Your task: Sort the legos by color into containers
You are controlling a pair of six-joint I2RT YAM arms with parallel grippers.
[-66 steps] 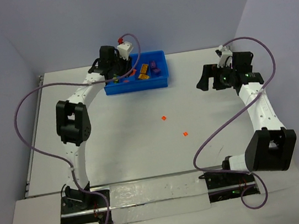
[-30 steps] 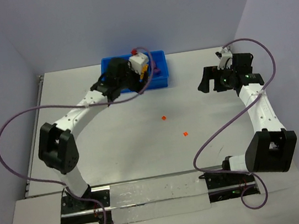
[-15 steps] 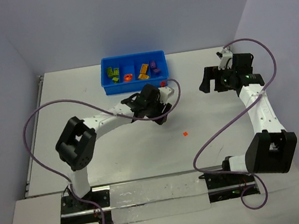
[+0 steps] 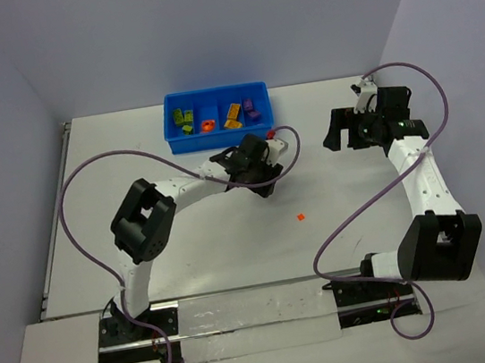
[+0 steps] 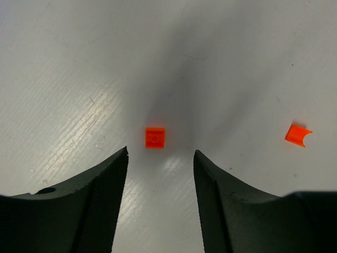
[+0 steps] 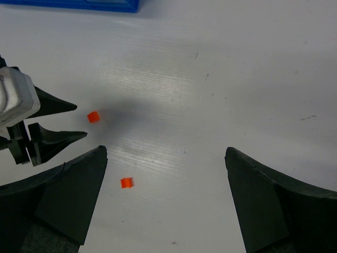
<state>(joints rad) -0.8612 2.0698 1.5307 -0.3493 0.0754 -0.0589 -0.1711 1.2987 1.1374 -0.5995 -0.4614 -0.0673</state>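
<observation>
One bright blue bin (image 4: 218, 139), split into four compartments. Inside, from the left, as far as such small pieces can be counted: about three olive-green bricks (image 4: 184, 119), one orange-red brick (image 4: 207, 125), two yellow-orange bricks (image 4: 232, 113), two purple bricks (image 4: 251, 109). Out on the one white table (image 4: 189, 252), two loose orange-red pieces: one flat square brick (image 5: 155, 137), one notched brick (image 5: 298, 135). Two arms: left arm (image 4: 189, 187), right arm (image 4: 423, 179). Two grippers: left gripper (image 5: 160, 152), right gripper (image 6: 166, 152). Two purple cables (image 4: 73, 196).
</observation>
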